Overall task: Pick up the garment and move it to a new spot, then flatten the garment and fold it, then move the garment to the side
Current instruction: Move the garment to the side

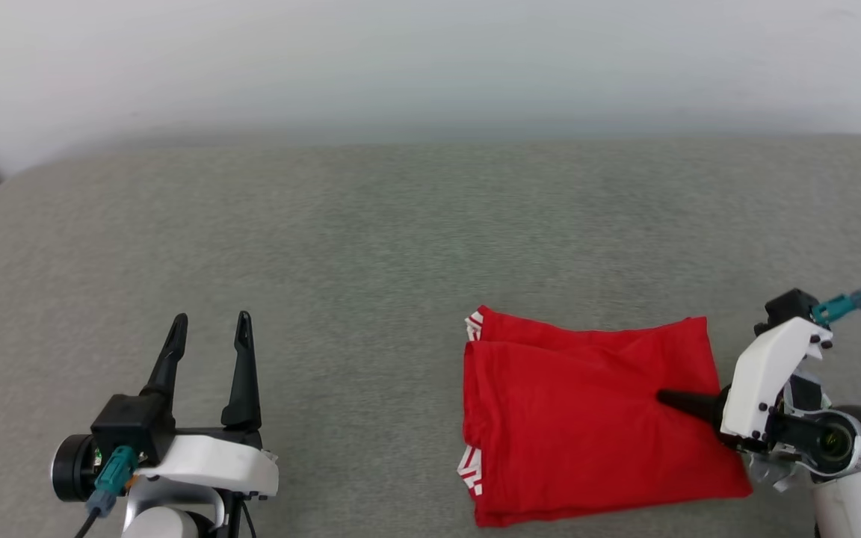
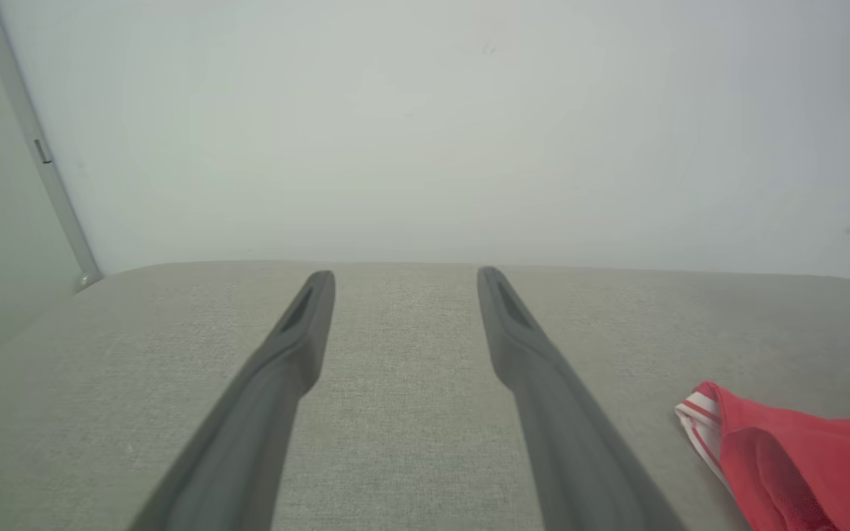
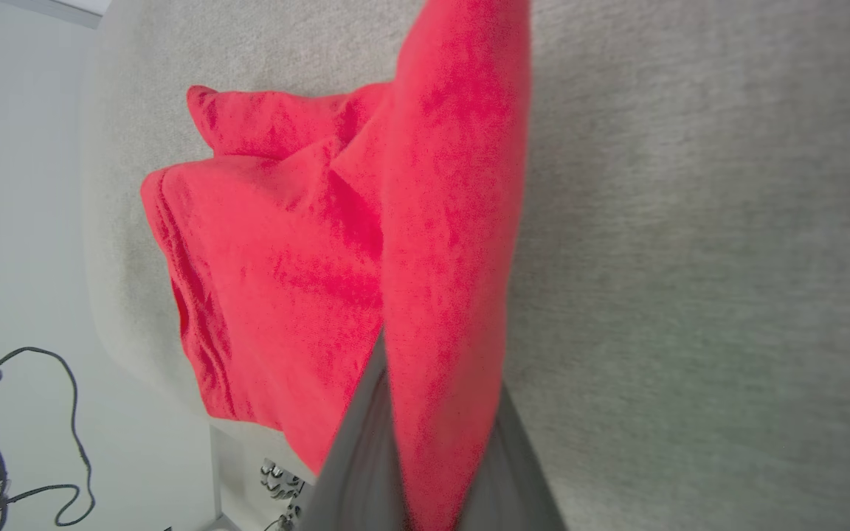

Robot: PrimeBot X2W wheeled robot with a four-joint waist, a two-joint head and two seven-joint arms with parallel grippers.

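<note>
The garment (image 1: 587, 418) lies folded into a compact red rectangle on the near right part of the grey padded surface (image 1: 400, 224), with its white-striped trim on the edge facing the surface's middle. The right gripper (image 1: 666, 397) reaches in from the surface's right side and is pinched tight on the cloth. In the right wrist view a red fold rises between its two fingers. The left gripper (image 1: 210, 321) hovers over the near left of the surface, jaws wide, holding nothing. The fold looks done, so the step is likely the move aside. To do it well, the grip should catch every layer, and the pull should run low and slow toward the surface's right edge, so the stack slides whole and does not peel open
</note>
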